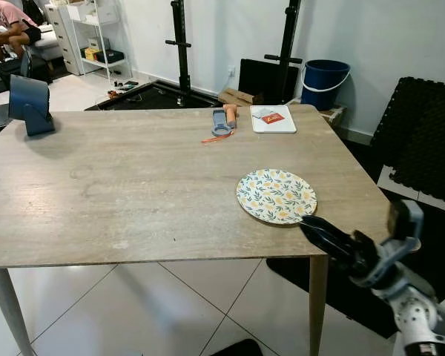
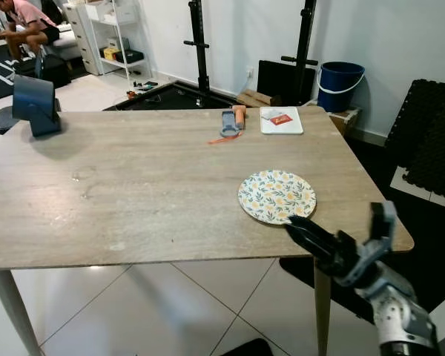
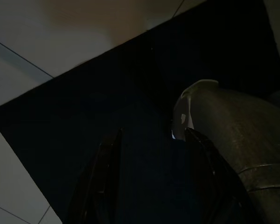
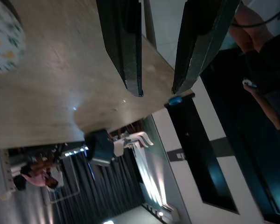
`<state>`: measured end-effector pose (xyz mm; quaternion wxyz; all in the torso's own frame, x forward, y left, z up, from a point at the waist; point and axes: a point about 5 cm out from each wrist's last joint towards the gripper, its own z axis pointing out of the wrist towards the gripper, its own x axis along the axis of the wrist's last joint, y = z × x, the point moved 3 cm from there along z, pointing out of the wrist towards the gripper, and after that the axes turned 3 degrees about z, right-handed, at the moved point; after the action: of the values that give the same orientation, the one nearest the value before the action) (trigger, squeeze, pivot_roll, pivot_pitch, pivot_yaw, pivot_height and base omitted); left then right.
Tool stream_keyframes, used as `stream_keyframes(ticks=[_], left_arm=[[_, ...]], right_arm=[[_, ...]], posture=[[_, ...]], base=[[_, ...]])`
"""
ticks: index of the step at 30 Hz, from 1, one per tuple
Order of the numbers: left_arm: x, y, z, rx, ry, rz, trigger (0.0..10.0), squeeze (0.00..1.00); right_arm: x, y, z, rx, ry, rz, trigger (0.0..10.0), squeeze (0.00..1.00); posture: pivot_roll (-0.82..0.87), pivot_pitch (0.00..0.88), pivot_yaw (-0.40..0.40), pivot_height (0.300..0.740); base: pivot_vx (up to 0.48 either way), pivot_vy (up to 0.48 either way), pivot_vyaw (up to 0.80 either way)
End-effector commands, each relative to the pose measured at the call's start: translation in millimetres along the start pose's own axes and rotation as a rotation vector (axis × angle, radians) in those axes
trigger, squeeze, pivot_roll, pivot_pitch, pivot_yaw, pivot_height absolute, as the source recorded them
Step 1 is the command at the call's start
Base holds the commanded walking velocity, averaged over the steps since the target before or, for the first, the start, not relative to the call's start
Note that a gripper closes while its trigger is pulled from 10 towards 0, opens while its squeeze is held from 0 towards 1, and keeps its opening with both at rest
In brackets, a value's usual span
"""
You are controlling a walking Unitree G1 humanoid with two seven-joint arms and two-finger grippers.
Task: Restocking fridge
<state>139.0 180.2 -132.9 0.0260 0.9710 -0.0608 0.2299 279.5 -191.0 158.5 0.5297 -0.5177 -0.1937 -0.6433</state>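
A round plate [image 1: 276,195] with a yellow and green leaf pattern lies near the right front edge of the wooden table [image 1: 133,185]. My right gripper [image 1: 307,222] reaches in from the lower right, its tips well above the table. In the right wrist view the right gripper [image 4: 156,89] is open with nothing between the fingers, and the plate [image 4: 2,35] sits off to one side of them. My left gripper [image 3: 154,134] hangs idle and open over a dark mat.
At the table's far edge lie a white board [image 1: 273,119] with a red packet and an orange-handled tool [image 1: 224,119]. A blue stand [image 1: 30,104] is at the far left. Behind are a blue bucket [image 1: 323,81], black foam mats [image 1: 423,137] and a seated person [image 1: 11,22].
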Motion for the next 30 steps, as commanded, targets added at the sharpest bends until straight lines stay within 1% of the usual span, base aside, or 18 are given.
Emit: stream_keyframes(ticks=[1, 2, 4, 6, 9, 18, 30], left_arm=[[-8.1, -5.5, -2.2, 0.008, -0.023, -0.009, 10.0, 0.0], [-8.0, -5.6, -2.2, 0.006, -0.022, -0.006, 10.0, 0.0], [-7.9, -5.5, -2.2, 0.005, -0.022, -0.003, 10.0, 0.0], [-8.1, -5.6, -2.4, 0.0, -0.023, 0.014, 10.0, 0.0], [-8.1, -6.0, -2.4, 0.001, -0.024, 0.023, 10.0, 0.0], [-7.7, -4.3, -2.1, -0.007, -0.025, 0.034, 10.0, 0.0], [-8.3, -4.5, -2.3, -0.009, -0.027, 0.039, 10.0, 0.0]], right_arm=[[3.8, -4.8, 11.0, 0.035, 0.019, -0.001, 10.0, 0.0], [5.3, -7.0, 14.8, 0.048, 0.033, 0.001, 10.0, 0.0], [6.0, -8.6, 17.2, 0.056, 0.041, 0.002, 10.0, 0.0], [2.9, -10.8, 24.0, 0.056, 0.024, -0.009, 10.0, 0.0], [0.0, -8.7, 27.4, 0.033, 0.009, -0.022, 10.0, 0.0], [-2.7, -8.3, 35.1, 0.007, 0.011, -0.019, 10.0, 0.0], [-4.9, -10.1, 39.1, 0.011, 0.016, -0.014, 10.0, 0.0]], posture=[[-0.03, 0.027, 0.013, 0.74], [-0.03, 0.028, 0.014, 0.74], [-0.03, 0.028, 0.013, 0.74], [-0.03, 0.028, 0.013, 0.74], [-0.03, 0.024, 0.013, 0.74], [-0.03, 0.022, 0.013, 0.74], [-0.03, 0.026, 0.015, 0.74]], base=[[0.0, 0.0, 0.0], [0.0, 0.0, 0.0], [0.0, 0.0, 0.0], [0.0, 0.0, 0.0], [0.0, 0.0, 0.0], [0.29, 0.0, 0.0], [0.34, 0.0, 0.0]])
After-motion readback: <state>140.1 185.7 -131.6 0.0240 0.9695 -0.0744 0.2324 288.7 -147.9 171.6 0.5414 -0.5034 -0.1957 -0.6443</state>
